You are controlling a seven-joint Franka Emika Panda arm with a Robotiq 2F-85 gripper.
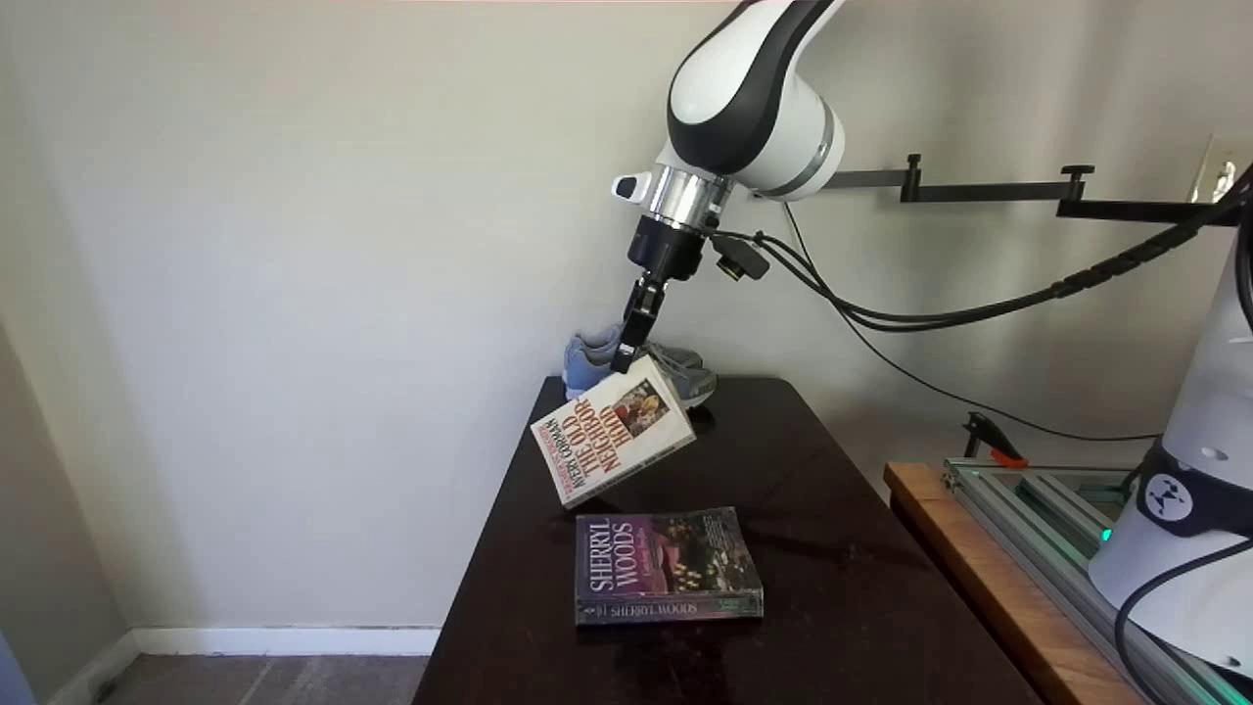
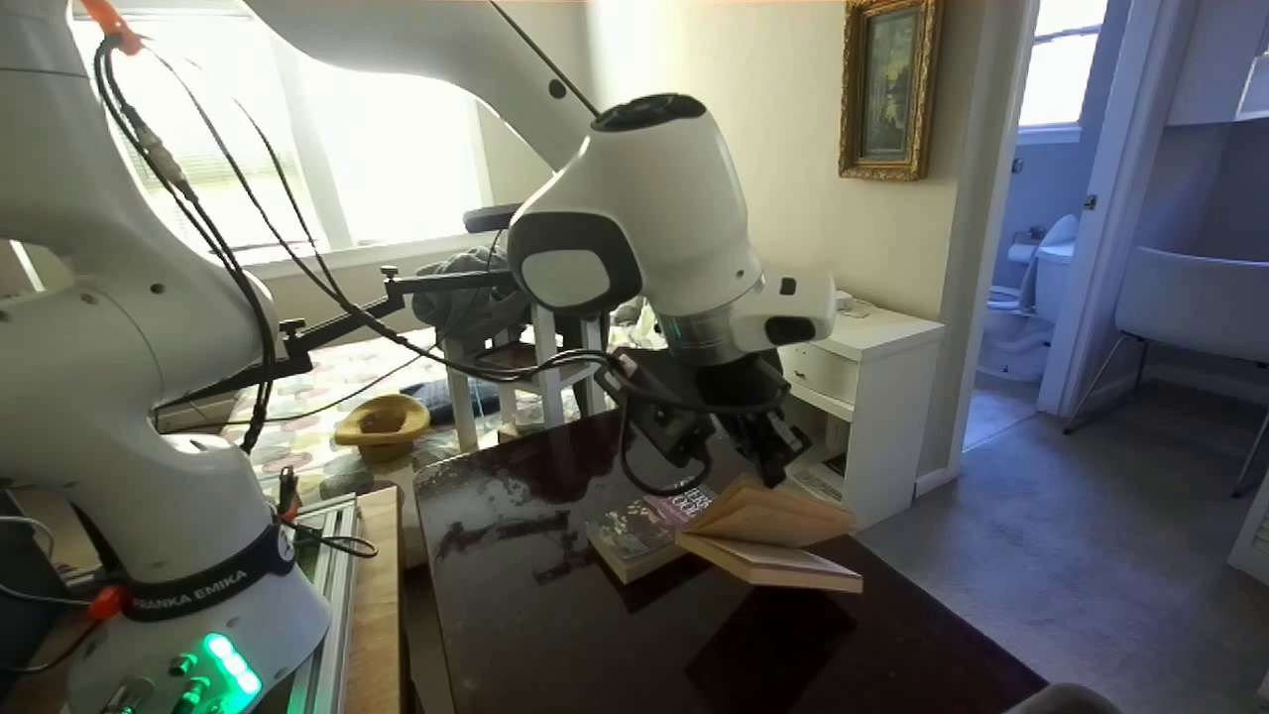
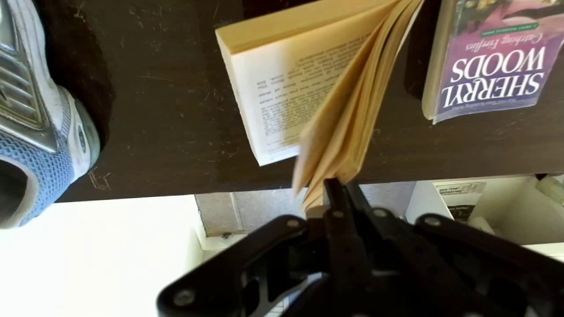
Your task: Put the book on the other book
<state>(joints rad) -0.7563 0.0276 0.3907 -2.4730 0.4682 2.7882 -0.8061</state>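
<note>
The book (image 1: 615, 436), cream with red lettering and a small picture, hangs tilted from my gripper (image 1: 625, 360) in an exterior view. My gripper is shut on one corner of it. In an exterior view the book (image 2: 768, 555) hangs partly open above the table, with a dark reflection or shadow below. In the wrist view the fingertips (image 3: 341, 185) pinch part of the pages, and the book (image 3: 299, 92) fans open. The other book (image 1: 666, 568), dark with a purple part and pale lettering, lies flat on the table; it shows in the wrist view (image 3: 493, 75) too.
The dark table (image 1: 803, 548) carries a pair of blue-grey shoes (image 1: 587, 362) at its far end by the wall. A white shelf unit (image 2: 882, 416) stands beyond the table. Cables (image 1: 940, 318) hang along the arm. A wooden ledge (image 1: 998, 578) runs alongside the table by the robot base.
</note>
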